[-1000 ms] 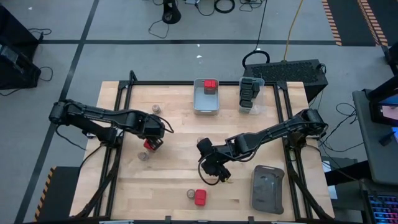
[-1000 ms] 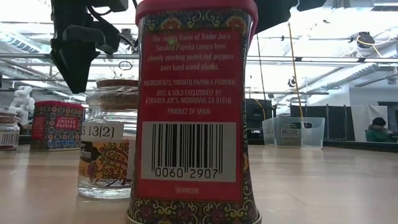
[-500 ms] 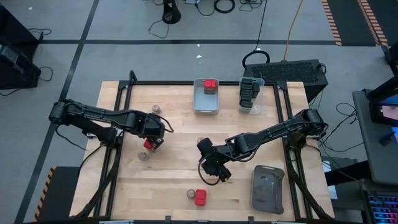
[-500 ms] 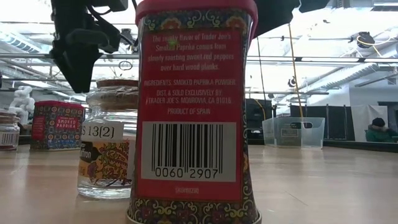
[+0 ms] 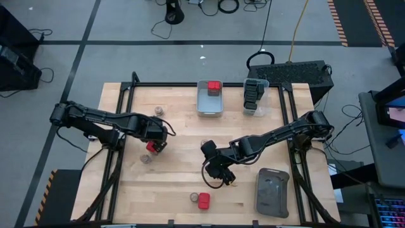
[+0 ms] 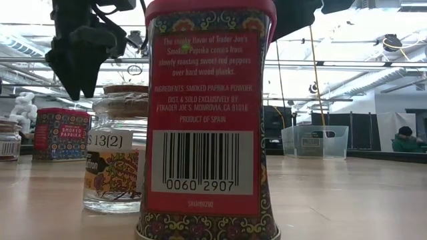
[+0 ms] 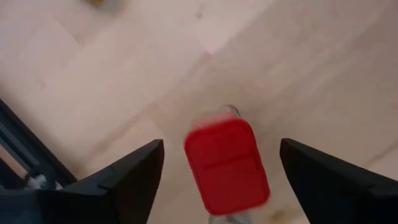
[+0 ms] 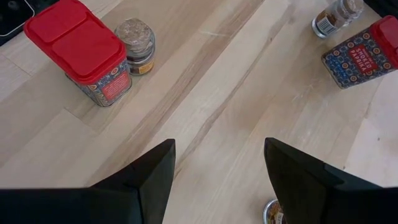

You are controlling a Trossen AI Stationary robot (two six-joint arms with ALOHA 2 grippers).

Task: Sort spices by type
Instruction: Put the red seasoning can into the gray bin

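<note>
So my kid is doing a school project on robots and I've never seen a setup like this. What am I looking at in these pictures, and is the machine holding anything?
It is two dark robot arms at a wooden table, sorting small spice containers. One picture looks straight down from above, one looks level from the tabletop, so a red paprika tin fills it, and two come from cameras on the wrists. The left gripper hangs open over a red-capped tin, its fingers either side, not gripping. The right gripper waits open mid-table, holding nothing. At the far edge a grey bin already holds a red-capped tin and a clear bin holds dark containers. A flat grey tray lies near the right arm. Round jars and another red tin stand loose.
</note>
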